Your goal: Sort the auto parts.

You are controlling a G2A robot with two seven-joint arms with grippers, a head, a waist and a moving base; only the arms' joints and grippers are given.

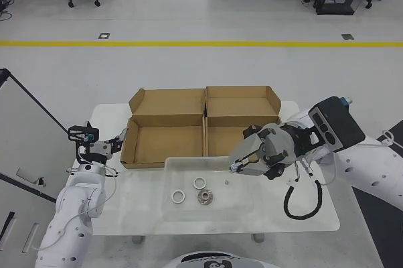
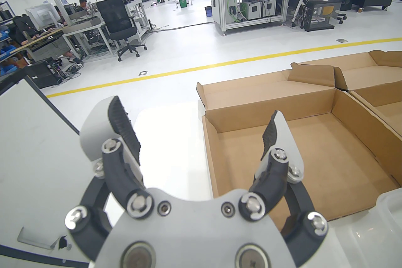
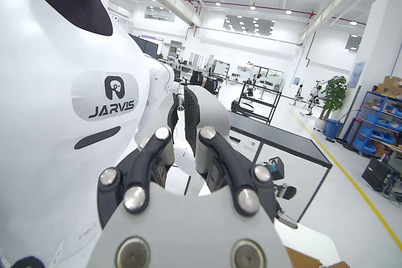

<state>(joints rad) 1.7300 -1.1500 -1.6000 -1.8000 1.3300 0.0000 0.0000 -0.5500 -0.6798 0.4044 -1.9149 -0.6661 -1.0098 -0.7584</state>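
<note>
My right gripper [image 1: 235,165] hangs above the far edge of the clear tray [image 1: 181,161], close to the right cardboard box [image 1: 218,141]. It is shut on a small threaded metal part [image 3: 180,100] that sticks out between its fingertips [image 3: 191,106]. In the tray lie two white rings [image 1: 200,181] [image 1: 177,197] and a metal flanged part [image 1: 204,197]. My left gripper [image 2: 194,109] is open with nothing in it, just left of the left cardboard box [image 2: 301,156], whose floor is bare. The same left gripper [image 1: 116,144] sits at the table's left edge.
The two open boxes stand side by side at the back of the white table [image 1: 308,208], flaps up. A dark-edged panel [image 1: 27,127] leans beside the table on the left. A corner of the tray [image 2: 386,219] lies close to my left gripper.
</note>
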